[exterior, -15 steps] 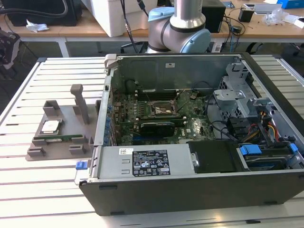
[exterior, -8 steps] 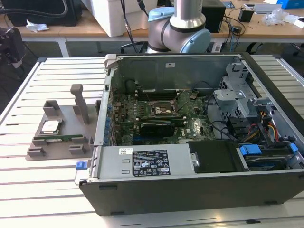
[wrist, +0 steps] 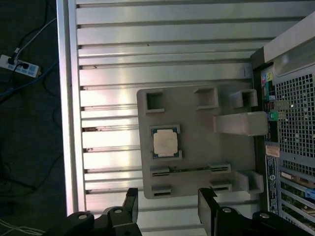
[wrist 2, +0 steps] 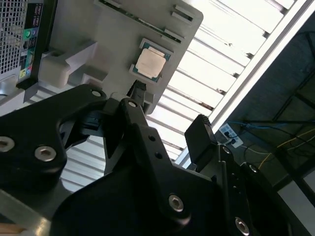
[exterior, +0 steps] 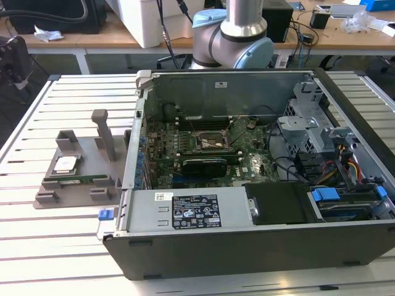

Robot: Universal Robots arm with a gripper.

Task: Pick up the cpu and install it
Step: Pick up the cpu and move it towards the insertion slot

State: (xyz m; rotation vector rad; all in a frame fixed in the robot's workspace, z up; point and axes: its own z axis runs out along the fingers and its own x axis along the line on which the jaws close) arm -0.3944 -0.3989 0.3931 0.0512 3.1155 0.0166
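1. The cpu [exterior: 66, 164] lay flat in a grey holder [exterior: 86, 160] on the slatted table [exterior: 62, 246], at the exterior view's left of the open computer case [exterior: 247, 246].
2. The gripper [wrist: 168, 199] hung above the holder, well apart from the cpu.
3. Its 2 jaws stood open, holding nothing.

- cpu [wrist: 165, 143]: silvery top, thin green edge.
- tray [wrist: 197, 147]: plain grey.
- tabletop [wrist: 147, 49]: pale silver, striped with slats.
- end effector [wrist: 170, 199]: black.
- circuit board [exterior: 256, 165]: green.
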